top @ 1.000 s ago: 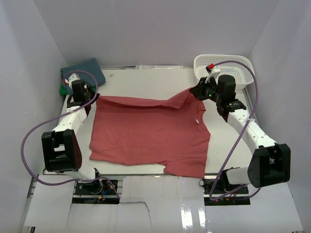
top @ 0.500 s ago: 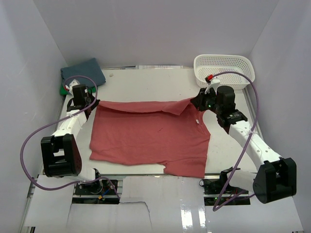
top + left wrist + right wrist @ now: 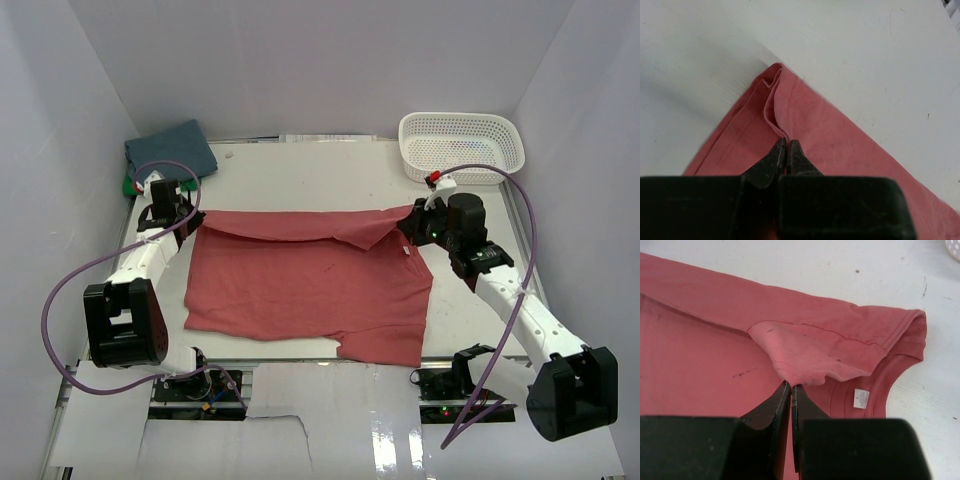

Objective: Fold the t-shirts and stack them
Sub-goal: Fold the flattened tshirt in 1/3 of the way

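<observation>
The left fingers (image 3: 776, 155) are pinched tight on a corner of the coral-red t-shirt (image 3: 310, 285), and the right fingers (image 3: 781, 397) on a raised flap, the neck label (image 3: 860, 397) just beside them. This looks like the first lengthwise fold; next, both must carry that edge across evenly. Between them the shirt lies flat on the worktop (image 3: 300, 170).

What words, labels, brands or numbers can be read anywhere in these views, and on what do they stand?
None can be read.
The white neck label on the coral-red t-shirt: faint print, too small and blurred to read.
The white mesh basket: no writing visible.
</observation>
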### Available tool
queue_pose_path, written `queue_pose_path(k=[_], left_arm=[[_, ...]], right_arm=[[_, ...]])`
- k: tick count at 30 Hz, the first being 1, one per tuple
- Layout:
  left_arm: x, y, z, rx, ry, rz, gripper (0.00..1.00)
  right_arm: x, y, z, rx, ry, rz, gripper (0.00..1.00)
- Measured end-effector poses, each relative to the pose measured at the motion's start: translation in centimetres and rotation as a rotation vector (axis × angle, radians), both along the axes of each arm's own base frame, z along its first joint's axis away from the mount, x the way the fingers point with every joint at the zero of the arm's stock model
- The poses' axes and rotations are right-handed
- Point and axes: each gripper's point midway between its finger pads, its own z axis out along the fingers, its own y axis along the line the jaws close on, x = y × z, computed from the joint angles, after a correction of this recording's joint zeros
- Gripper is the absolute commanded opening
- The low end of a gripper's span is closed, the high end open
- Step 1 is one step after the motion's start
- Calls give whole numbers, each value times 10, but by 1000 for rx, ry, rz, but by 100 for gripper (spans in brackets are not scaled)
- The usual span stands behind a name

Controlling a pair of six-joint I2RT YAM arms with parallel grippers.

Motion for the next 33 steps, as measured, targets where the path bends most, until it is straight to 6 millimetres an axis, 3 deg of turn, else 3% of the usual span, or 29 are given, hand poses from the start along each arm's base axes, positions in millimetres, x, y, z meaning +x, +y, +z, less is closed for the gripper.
queue_pose_path(k=[17,24,25,28,33], left_arm=[[-21,-3,-23,-37,95,28,0],[-34,0,-41,-30,164,48,0],[-36,0,-45,-30,178,49,1],[-43,-1,-62,-37,232,57,18],[-54,-3,-91,-61,326,72,22]], right_arm=[[-33,-17,-51,-22,211,-100,8],[-51,-26,-84,-62,378,-166,8],[-53,-26,-89,-69,402,-171,10],[-62,-29,-107,-95,491,-187,27],[-72,-35,-128,-148,604,-210,38]])
